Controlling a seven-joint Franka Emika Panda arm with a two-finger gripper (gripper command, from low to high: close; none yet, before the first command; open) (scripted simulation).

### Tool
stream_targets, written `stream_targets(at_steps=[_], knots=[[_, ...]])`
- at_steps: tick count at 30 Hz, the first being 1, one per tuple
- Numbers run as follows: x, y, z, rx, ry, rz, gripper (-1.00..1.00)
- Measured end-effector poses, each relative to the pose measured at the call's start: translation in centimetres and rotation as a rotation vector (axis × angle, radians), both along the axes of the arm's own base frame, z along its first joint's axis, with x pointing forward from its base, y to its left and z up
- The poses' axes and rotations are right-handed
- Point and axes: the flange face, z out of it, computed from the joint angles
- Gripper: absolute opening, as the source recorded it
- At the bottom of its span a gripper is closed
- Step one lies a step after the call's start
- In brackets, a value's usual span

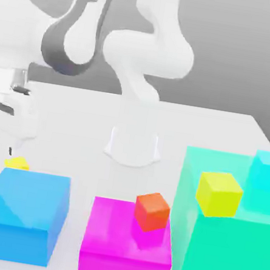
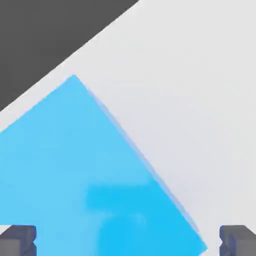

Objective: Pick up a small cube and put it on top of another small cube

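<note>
Right, apparently into the pick-up approach with claw (image 1: 1, 144) open and empty, so line up over the small matte yellow cube (image 1: 17, 162), then lower!

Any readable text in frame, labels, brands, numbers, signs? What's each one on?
"FRANKA": on the dark strip of the arm's upper link, exterior view, running along the link; small and soft, so the spelling is my best reading.
No other text readable: none on the blue block, magenta block or orange-red cube.
</note>
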Motion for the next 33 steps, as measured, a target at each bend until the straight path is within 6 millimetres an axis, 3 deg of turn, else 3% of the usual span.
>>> stream_targets(at_steps=[3,5,6,8,22,23,29,33], knots=[[-5.9,-1.7,-3.5,-0.004,0.091,-0.119,0.00],[-8.6,-3.5,-3.5,0.000,0.091,-0.205,0.00],[-8.7,-3.3,-4.2,-0.007,0.106,-0.197,0.00],[-6.8,-2.2,-5.1,-0.020,0.115,-0.128,0.00],[-6.9,-1.6,-11.0,-0.013,0.122,-0.123,0.00],[-7.0,-1.4,-11.3,-0.010,0.122,-0.123,-1.00],[-7.0,-1.4,-11.4,-0.008,0.123,-0.124,-1.00],[-6.8,-1.9,-9.9,-0.020,0.120,-0.120,-1.00]])
